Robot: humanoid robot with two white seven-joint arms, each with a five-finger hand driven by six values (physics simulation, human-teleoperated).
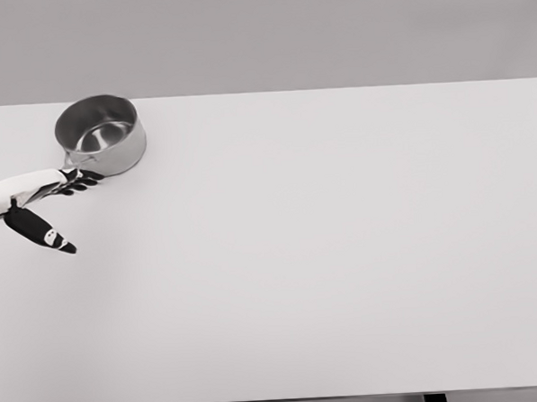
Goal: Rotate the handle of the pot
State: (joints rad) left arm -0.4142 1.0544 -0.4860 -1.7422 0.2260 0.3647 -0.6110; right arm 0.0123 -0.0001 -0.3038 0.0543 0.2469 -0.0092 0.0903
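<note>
Entering from the left edge, left hand (56,187): forearm cut off, fingers extended and slightly apart, tips at the base of the pot (101,134), thumb pointing down-right. Pot handle: not discernible, likely behind the hand. Pot stands upright at the table (325,252) far-left corner.

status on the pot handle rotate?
Left hand at the pot handle base, grasp unclear. Pot upright, table far-left. Right arm out of view. No obstructions.
</note>
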